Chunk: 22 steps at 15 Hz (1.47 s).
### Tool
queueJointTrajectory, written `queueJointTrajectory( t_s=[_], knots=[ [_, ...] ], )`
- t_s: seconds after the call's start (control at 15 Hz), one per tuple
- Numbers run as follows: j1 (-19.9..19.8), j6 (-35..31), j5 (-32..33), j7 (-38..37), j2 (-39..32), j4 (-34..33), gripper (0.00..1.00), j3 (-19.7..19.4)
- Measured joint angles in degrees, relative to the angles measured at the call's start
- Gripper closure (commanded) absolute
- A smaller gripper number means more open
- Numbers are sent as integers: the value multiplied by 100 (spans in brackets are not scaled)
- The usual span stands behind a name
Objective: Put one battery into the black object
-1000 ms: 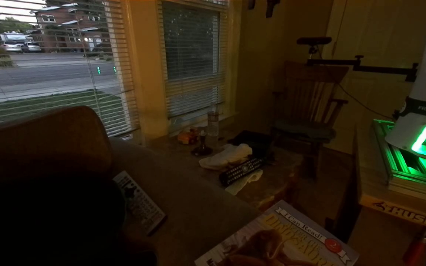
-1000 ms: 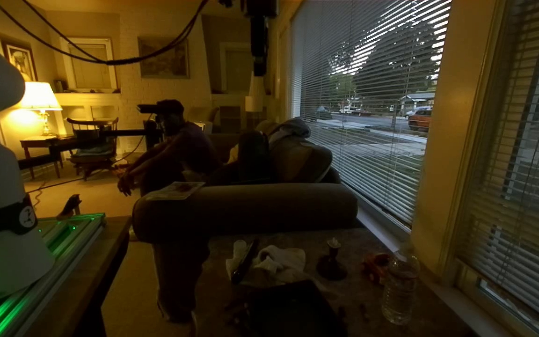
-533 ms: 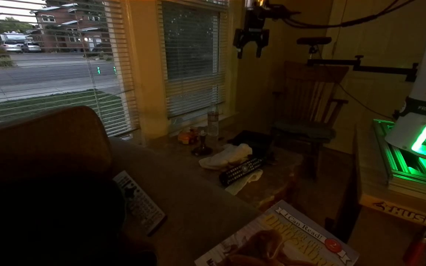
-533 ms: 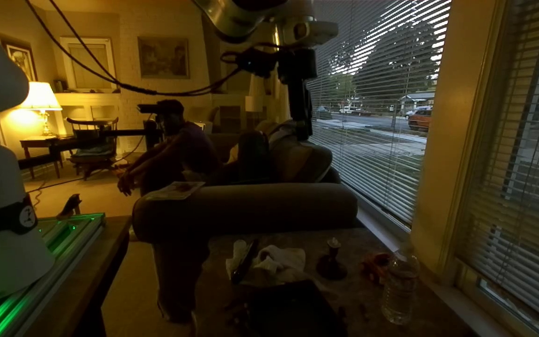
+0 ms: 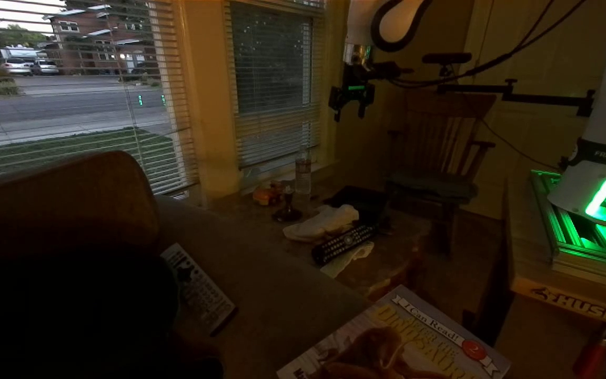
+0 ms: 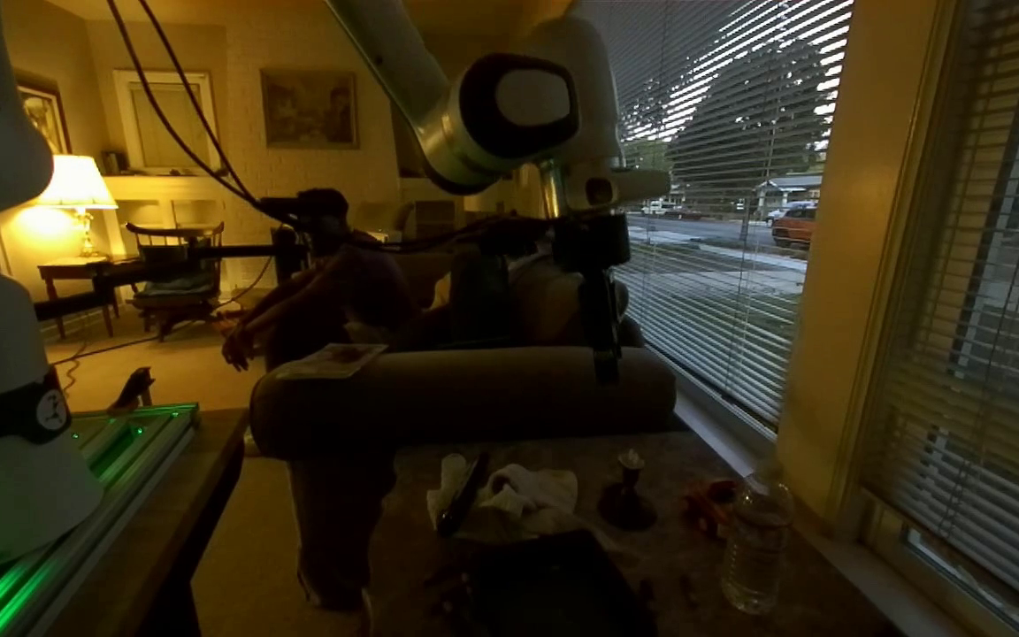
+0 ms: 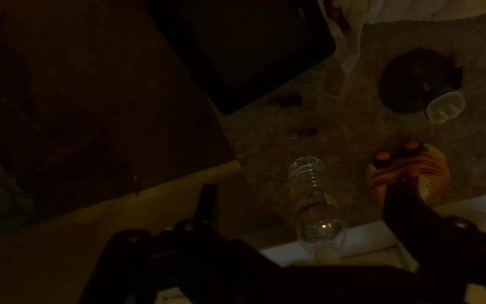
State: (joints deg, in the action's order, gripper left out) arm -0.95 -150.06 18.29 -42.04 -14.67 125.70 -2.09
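Note:
The black object is a shallow black tray (image 7: 264, 86) on the small table; it also shows in both exterior views (image 5: 358, 199) (image 6: 554, 584). Two small dark cylinders that look like batteries, one battery (image 7: 287, 101) and another battery (image 7: 305, 132), lie beside the tray's corner in the wrist view. They are small dark shapes in an exterior view (image 6: 648, 591). My gripper (image 7: 304, 185) is open with nothing between its fingers. It hangs pointing down, well above the table, in both exterior views (image 5: 349, 117) (image 6: 607, 376).
A clear bottle (image 6: 755, 548) stands near the window, by an orange toy (image 7: 411, 173). A dark candle holder (image 6: 628, 504), white cloth (image 5: 324, 223) and black remote (image 5: 344, 243) are also on the table. The sofa arm (image 6: 474, 389) borders it. The room is dim.
The arm has come down from the top of both exterior views, lowering the gripper toward the table. The tray, bottle and other table items have not moved.

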Motion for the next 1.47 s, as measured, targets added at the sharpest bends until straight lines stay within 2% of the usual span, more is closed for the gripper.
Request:
queueJointTrajectory(
  t_s=[0.27,0.4,0.8,1.07,1.27,1.47],
  knots=[
    [124,-1214,-34,401,-823,-86,0,-288],
    [159,-1508,-37,450,-1178,-198,0,-398],
    [192,-1555,-37,455,-1299,-342,0,-417],
    [377,-1604,-421,792,-1415,-363,0,-618],
    [496,-1672,-614,1072,-1872,-580,0,-768],
    [460,-1746,-954,1553,-2470,-994,0,-719]
  ],
)
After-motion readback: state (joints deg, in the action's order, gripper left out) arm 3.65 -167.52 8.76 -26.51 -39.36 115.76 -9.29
